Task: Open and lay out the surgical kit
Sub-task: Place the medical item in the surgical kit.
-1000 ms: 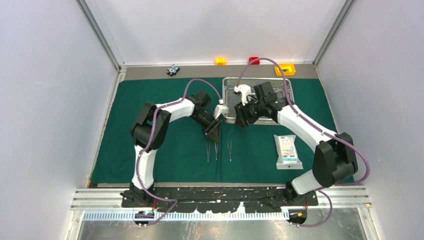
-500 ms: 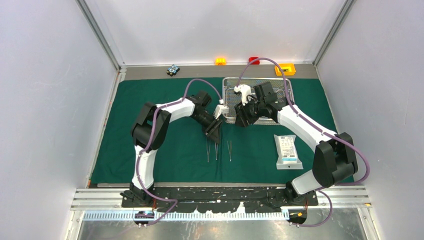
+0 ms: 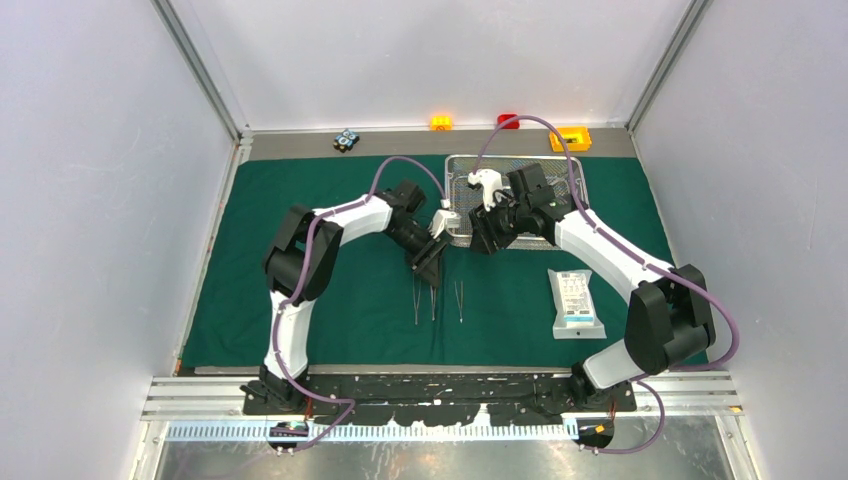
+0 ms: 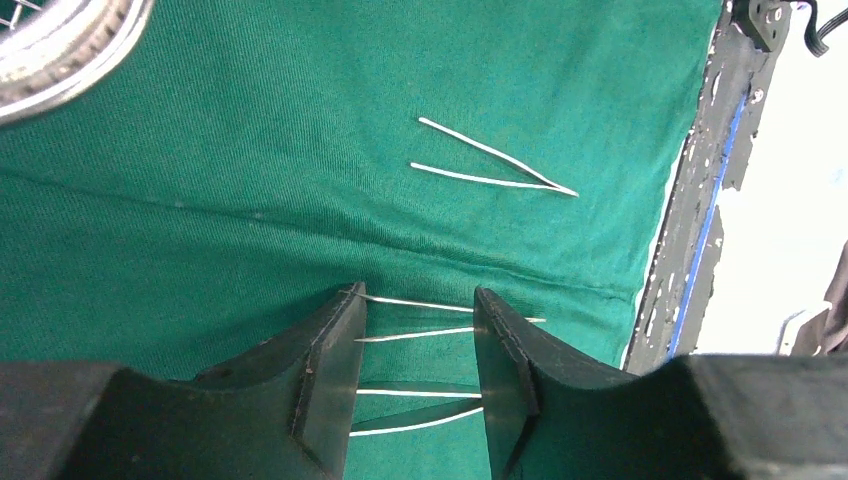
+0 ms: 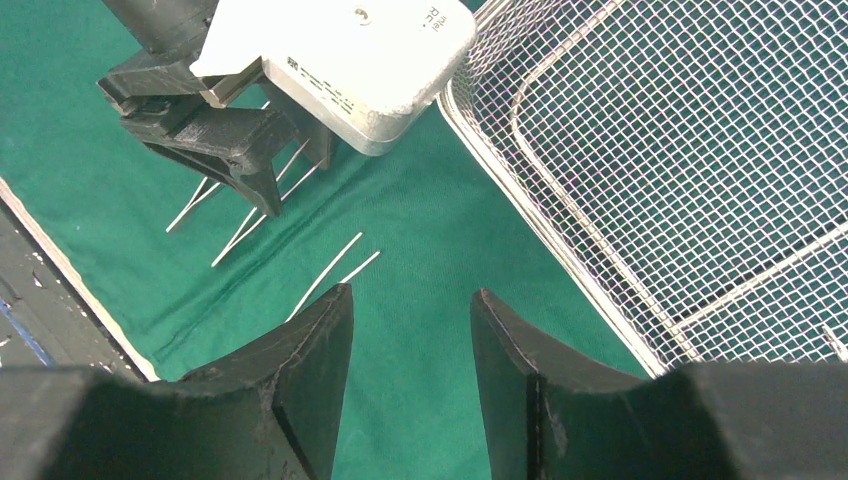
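Left gripper (image 4: 417, 300) hangs w/ jaws apart, gripping nothing, over two slim silver tweezers (image 4: 440, 332). They lie side by side on the dark green cloth drape (image 3: 280, 190), nearer the surface's near edge, abt midway along it. A third pair of silver tweezers (image 3: 459, 300) lies just to their right. Right gripper (image 5: 410, 295) is also open and empty, over cloth beside the near-left corner of the rectangular steel wire-mesh tray (image 5: 680, 150). Tray sits twd the far edge; the part seen shows mesh w/ green through it and some metal instruments. Flat white pouch (image 3: 577, 303) twd the right edge shows in top view only. Only the wrist views show the jaw gaps clearly.
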### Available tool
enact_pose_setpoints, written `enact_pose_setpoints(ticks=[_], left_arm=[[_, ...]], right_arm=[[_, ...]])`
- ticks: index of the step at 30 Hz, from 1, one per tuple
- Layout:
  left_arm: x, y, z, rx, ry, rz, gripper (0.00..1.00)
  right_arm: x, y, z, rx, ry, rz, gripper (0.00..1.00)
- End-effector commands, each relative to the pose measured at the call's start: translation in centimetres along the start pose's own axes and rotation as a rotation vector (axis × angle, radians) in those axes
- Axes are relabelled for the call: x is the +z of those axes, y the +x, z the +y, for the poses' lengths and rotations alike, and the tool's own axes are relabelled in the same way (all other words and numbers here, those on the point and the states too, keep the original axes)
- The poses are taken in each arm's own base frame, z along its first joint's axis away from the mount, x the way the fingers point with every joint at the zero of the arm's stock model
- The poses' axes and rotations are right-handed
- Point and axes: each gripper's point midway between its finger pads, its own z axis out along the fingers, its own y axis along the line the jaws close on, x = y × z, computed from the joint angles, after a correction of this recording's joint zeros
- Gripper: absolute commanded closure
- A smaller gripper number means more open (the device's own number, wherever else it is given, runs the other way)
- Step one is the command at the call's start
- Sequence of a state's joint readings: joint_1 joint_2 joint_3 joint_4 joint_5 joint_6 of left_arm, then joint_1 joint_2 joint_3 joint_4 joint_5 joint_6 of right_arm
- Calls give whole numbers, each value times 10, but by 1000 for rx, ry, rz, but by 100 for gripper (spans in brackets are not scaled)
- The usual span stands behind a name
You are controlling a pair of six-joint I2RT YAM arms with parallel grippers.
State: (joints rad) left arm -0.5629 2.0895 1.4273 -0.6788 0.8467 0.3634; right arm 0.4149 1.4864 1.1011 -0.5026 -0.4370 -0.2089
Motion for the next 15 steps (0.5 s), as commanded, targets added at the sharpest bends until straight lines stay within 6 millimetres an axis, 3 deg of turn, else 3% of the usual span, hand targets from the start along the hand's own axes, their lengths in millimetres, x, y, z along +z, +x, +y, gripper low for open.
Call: enact_pose_setpoints(ticks=[1,15], left_arm=[[-11,-7,9,68,-81,19,53],[-22,-17,9,128,-114,3,52]], right_arm=[[0,-9,0,-22,-11,-26,48],[0,-9,0,-25,-10,-28,49]])
